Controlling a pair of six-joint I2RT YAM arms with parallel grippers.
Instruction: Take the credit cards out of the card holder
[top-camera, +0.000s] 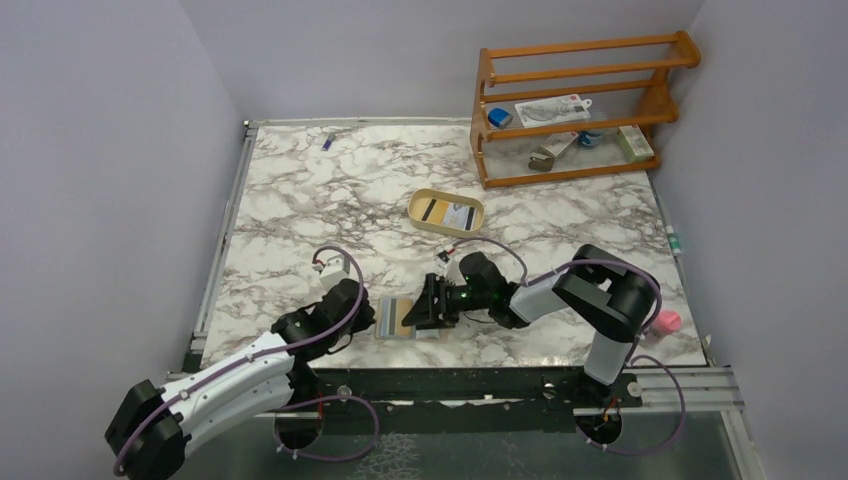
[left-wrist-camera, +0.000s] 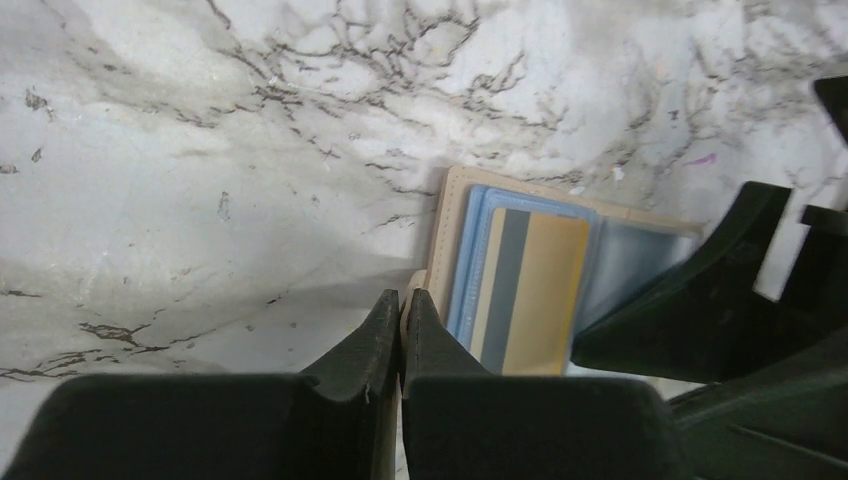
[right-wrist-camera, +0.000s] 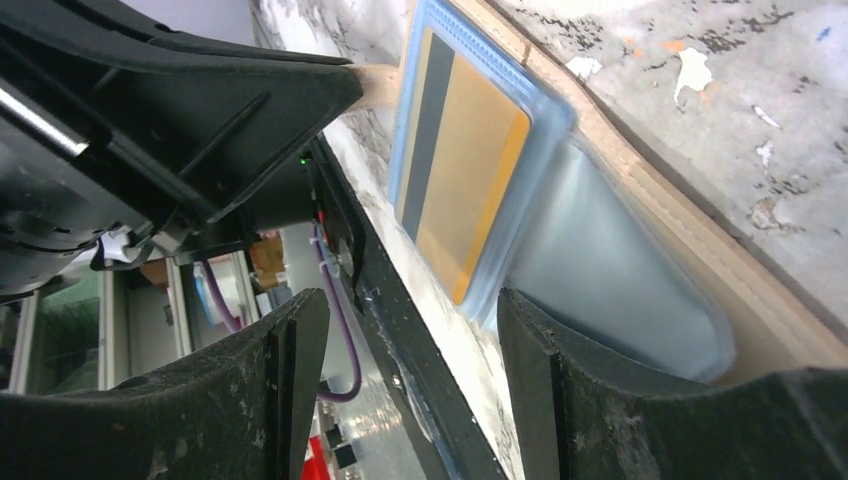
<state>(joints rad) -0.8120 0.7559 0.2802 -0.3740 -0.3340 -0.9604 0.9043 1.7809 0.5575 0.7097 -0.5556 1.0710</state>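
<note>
The card holder (top-camera: 396, 318) lay open and flat on the table (top-camera: 300, 220), in the lower middle of the top view, very near the table's front edge. It was between the two grippers, with the left gripper (left-wrist-camera: 402, 305) at its left border and the right gripper (right-wrist-camera: 410, 300) at its right.

The left gripper's jaws were pressed together on the small tan tab of the holder, so I judged that it was pinning the holder down. The right gripper's jaws stood wide apart and held nothing.

A card (right-wrist-camera: 465, 150), gold with a dark stripe, sat inside a clear pocket with a blue edge. In the right wrist view its long side ran from the upper middle of the frame downward, and its lower short end pointed into the gap between the right jaws. The right arm therefore seemed to me the one to pull the card, along that line. I could not tell whether the pocket opens at that end.

The dark front rail ran just beside the holder, so there was little room on that side. Toward the top of the overhead view there was bare marble, with the oval tray (top-camera: 418, 203) well apart.
</note>
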